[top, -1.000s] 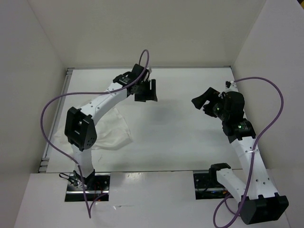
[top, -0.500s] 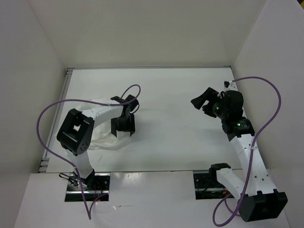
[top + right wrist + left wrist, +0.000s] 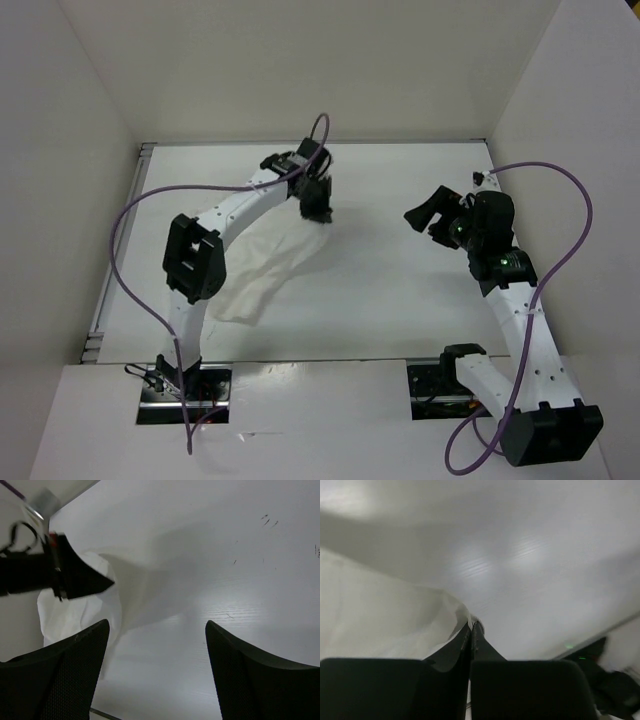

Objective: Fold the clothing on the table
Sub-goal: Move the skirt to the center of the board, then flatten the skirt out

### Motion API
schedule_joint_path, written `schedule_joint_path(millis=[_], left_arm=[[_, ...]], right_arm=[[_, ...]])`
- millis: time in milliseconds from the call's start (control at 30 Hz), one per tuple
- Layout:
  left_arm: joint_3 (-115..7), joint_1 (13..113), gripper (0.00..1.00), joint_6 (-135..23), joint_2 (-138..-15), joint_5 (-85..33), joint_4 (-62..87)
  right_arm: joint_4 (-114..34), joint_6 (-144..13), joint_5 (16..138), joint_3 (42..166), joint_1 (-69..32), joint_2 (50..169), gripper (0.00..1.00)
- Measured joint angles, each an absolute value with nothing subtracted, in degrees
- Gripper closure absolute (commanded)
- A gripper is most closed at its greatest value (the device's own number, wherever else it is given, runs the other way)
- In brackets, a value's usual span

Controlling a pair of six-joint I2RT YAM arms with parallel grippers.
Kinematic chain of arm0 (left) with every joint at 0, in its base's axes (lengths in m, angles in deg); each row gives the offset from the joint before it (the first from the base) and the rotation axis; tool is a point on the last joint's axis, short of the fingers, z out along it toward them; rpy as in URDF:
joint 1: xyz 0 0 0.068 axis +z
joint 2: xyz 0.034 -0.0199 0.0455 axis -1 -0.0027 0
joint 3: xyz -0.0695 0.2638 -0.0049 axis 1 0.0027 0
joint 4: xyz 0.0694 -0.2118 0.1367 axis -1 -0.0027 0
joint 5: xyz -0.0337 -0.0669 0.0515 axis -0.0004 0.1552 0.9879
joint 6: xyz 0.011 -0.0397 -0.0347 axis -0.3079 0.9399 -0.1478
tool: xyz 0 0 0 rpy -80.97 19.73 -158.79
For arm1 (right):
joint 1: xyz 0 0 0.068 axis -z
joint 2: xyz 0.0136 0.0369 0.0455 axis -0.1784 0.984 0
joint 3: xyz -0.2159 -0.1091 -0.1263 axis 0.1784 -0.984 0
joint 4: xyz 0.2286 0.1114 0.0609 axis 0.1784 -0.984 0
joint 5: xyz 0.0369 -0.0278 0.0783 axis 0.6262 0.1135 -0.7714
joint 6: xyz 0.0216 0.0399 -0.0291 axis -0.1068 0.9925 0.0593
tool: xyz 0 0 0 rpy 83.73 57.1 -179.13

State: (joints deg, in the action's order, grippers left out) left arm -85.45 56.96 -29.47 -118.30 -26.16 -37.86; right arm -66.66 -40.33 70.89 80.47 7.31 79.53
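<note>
Change shows best from overhead: the left fingers [image 3: 318, 208] are pinched together on an edge of the clothing [image 3: 262, 272]. Half a second back they were down low on the garment's right edge. Now they have come up and away from the arm bases. The white cloth trails back and to the left of them in a stretched sheet, and its far end seems to rest on the worktop [image 3: 400, 290]. The right fingers [image 3: 425, 208] hang spread wide, well off to the right of the cloth. They are where they were a second ago and hold nothing.

Left wrist view: the two black fingers [image 3: 467, 640] meet in a tight line, with a thin lip of white fabric caught at the tips. The rest of the clothing [image 3: 375, 615] falls away to their left. Bare worktop [image 3: 530, 550] lies beyond and to the right.

Right wrist view: the right fingers [image 3: 65, 675] stand apart with only worktop [image 3: 235, 580] between them. Ahead and to their left I see the left fingers [image 3: 75, 580], with the clothing [image 3: 70, 617] draped beneath.

My reading is that the grab has taken and the lift is under way, so the cloth is being pulled to the right but nothing is laid over yet. Only one point on the edge is held, so I expect the cloth to sag unevenly. I'd carry it slowly across the resting part and watch that thin pinch for slipping.
</note>
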Motion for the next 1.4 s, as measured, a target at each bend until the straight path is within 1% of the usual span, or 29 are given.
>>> schedule_joint_path(millis=[33,67,100,133,200,233,300,333,433,467,500,567,667,800,900,1167,1200,1400], left_arm=[[-92.2,56.8,0.96,-29.6,-120.6,-28.5,-36.9],[-99.0,56.6,0.76,-29.7,-122.9,-30.8,-35.5],[-104.0,56.6,0.53,-30.0,-124.6,-32.1,-35.1],[-110.3,56.4,0.37,-30.1,-127.0,-33.4,-35.4],[-118.2,56.4,0.28,-29.9,-129.7,-34.7,-35.2],[-119.5,56.5,0.26,-29.7,-130.0,-34.7,-35.5],[-118.9,57.0,0.25,-29.6,-129.2,-33.6,-36.4],[-117.0,57.3,0.25,-29.6,-128.3,-32.9,-36.2],[-103.8,58.5,0.25,-29.6,-122.7,-28.7,-34.7],[-98.7,59.0,0.25,-29.6,-120.5,-27.1,-34.1],[-94.5,59.6,0.25,-29.6,-118.9,-25.6,-34.8],[-86.7,60.8,0.25,-29.6,-116.0,-23.5,-34.2],[-73.6,62.7,0.25,-29.6,-110.9,-21.9,-31.8],[-63.6,63.2,0.25,-29.1,-107.7,-24.0,-28.4],[-60.4,61.6,0.25,-28.0,-107.5,-26.8,-25.3],[-60.6,59.4,0.25,-26.8,-108.7,-33.0,-18.9],[-60.9,59.3,0.25,-26.6,-109.2,-33.4,-18.6],[-64.2,58.8,0.25,-26.3,-113.2,-34.8,-16.9]], right_arm=[[-66.8,-40.5,70.9,80.5,7.3,79.5,0.18],[-66.8,-40.6,70.9,80.5,7.3,79.5,0.18],[-66.8,-40.7,71.0,80.5,7.3,79.5,0.18],[-66.8,-40.8,70.9,80.5,7.3,79.4,0.18],[-66.8,-40.9,70.8,80.5,7.3,79.2,0.18],[-66.8,-41.0,70.7,80.5,7.3,79.1,0.18],[-66.9,-41.2,70.2,80.5,7.3,78.9,0.18],[-66.9,-41.4,69.8,80.5,7.3,78.9,0.19],[-67.7,-42.8,67.4,81.3,7.4,81.2,0.26],[-68.4,-43.6,66.4,82.1,7.1,82.8,0.26],[-69.0,-44.4,65.6,83.0,6.8,84.6,0.29],[-70.8,-46.2,64.9,85.3,5.4,89.7,0.30],[-74.7,-48.5,67.8,88.9,-2.0,99.5,0.30],[-79.5,-49.6,72.5,90.2,-13.5,108.4,0.30],[-82.8,-49.6,74.1,90.2,-16.9,110.7,0.30],[-87.9,-45.9,82.9,91.3,-16.8,111.1,0.30],[-88.4,-44.9,84.0,91.3,-16.8,111.4,0.32],[-88.6,-41.5,83.8,89.2,-16.8,116.1,0.34]])
